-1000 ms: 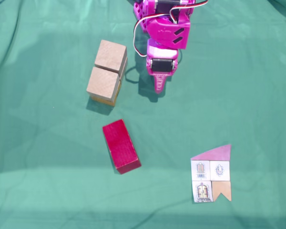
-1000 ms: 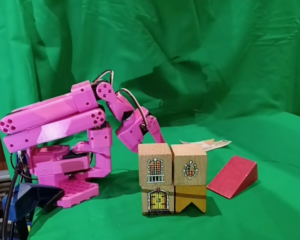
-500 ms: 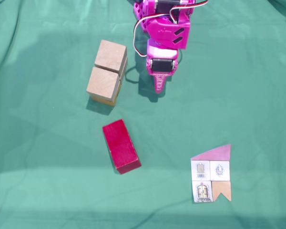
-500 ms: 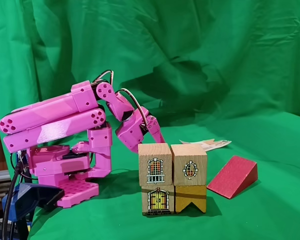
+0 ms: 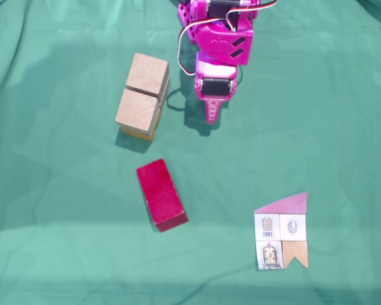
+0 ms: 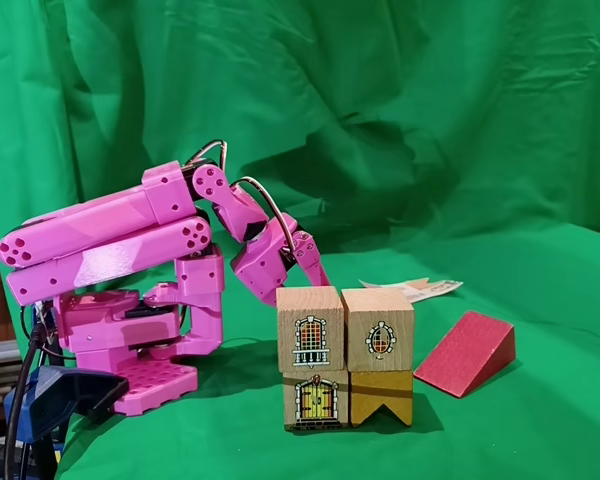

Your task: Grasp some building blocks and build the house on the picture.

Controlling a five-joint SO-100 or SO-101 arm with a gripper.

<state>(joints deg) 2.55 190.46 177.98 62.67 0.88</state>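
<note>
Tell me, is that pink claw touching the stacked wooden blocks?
Apart. In a fixed view from above, green cloth shows between the gripper and the stacked blocks; its closed tip points at bare cloth beside them.

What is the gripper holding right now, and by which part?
Nothing. The gripper hangs with its jaws together, beside the stacked tan blocks and apart from them. The dark red roof block lies untouched on the cloth.

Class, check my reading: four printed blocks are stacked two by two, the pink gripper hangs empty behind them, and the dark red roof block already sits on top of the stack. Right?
Not quite. The dark red roof block lies on the green cloth beside the stack, not on top, as the side-on fixed view shows. The gripper is indeed empty.
</note>
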